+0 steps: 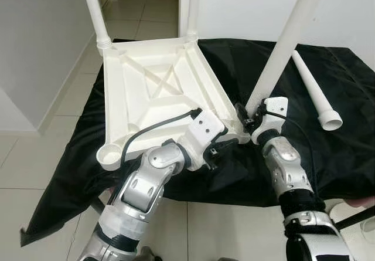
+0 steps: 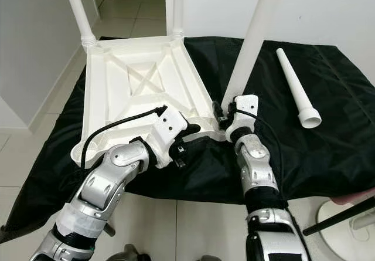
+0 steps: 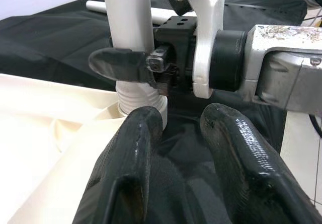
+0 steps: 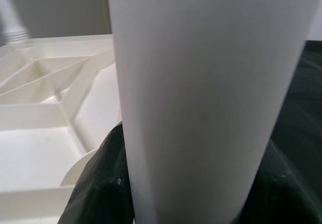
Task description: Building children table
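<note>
Upside-down white plastic tabletop (image 1: 155, 91) lies on a black cloth (image 1: 328, 155) that covers the work surface, centre-left of the left eye frame. Ribbed underside faces up. Two white legs stand in its far corner sockets: one at upper left (image 1: 94, 9), one at upper centre (image 1: 190, 9). The near-left corner socket (image 1: 109, 154) is an open ring with no leg in it.

A third leg (image 1: 287, 44) rises from the near-right corner of the tabletop, leaning toward the upper right of the frame. In the left wrist view its threaded base (image 3: 138, 95) sits at the corner socket; how far it is seated I cannot tell.

Right gripper (image 1: 249, 120) is at the foot of this third leg, centre of the frame. Its fingers are closed around the leg just above the threads: one black finger (image 3: 121, 65) wraps across the front of the white tube in the left wrist view, and the right wrist view has the tube pressed between dark pads on both sides.

Left gripper (image 1: 215, 149) sits low at the near edge of the tabletop, just left of the right gripper. Its two fingers (image 3: 128, 163) stand apart, a cloth-filled gap between them, holding nothing.

A fourth leg (image 1: 316, 91) lies loose on the cloth at right, wide open end toward the camera.
</note>
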Controlling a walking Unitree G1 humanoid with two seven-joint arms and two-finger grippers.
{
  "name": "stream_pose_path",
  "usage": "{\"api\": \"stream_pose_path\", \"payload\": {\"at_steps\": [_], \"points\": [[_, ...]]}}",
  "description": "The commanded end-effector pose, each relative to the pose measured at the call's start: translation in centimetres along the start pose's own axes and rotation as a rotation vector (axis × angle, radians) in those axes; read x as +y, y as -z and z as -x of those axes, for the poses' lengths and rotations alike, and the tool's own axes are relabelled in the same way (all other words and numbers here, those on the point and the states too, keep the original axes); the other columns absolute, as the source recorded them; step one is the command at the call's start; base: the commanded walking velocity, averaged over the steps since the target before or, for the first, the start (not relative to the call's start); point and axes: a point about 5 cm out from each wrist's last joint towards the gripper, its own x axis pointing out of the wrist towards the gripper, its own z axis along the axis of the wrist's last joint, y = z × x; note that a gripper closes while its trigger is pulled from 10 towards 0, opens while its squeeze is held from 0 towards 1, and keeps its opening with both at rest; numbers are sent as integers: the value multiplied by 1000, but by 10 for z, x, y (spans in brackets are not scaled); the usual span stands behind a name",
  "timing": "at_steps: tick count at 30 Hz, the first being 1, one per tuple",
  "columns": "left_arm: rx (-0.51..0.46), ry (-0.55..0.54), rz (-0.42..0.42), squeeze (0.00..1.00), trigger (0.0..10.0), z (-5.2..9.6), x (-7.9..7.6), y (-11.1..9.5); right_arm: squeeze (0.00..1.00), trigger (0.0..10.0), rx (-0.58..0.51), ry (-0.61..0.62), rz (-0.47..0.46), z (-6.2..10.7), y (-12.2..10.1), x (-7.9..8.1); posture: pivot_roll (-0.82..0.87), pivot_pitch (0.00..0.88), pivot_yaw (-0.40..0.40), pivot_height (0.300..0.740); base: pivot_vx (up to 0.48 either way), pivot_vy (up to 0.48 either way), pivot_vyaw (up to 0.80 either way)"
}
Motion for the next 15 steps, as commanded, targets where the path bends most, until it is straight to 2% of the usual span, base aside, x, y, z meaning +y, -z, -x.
{"api": "stream_pose_path", "payload": {"at_steps": [1, 7, 13, 14, 15], "points": [[-2, -50, 0, 0, 10000, 1, 0, -1, 0, 10000, 136, 77, -43, 10, 27, -7, -40, 0, 26, 740, 0, 0, 0], [-4, -43, -4, 0, 10000, 0, 0, -1, 0, 10000, 161, 253, -111, 14, 25, 7, -42, 0, 23, 740, 0, 0, 0], [-5, -42, -4, 0, 10000, 0, 0, -1, 0, 10000, 162, 280, -119, 16, 25, 9, -44, 0, 24, 740, 0, 0, 0], [-5, -38, -6, 0, 10000, 0, -1, -1, 0, 10000, 152, 358, -139, 21, 24, 11, -46, 0, 26, 740, 0, 0, 0], [-5, -38, -6, 0, 10000, 0, -1, -1, 0, 10000, 152, 358, -139, 21, 24, 11, -46, 0, 26, 740, 0, 0, 0]]}}
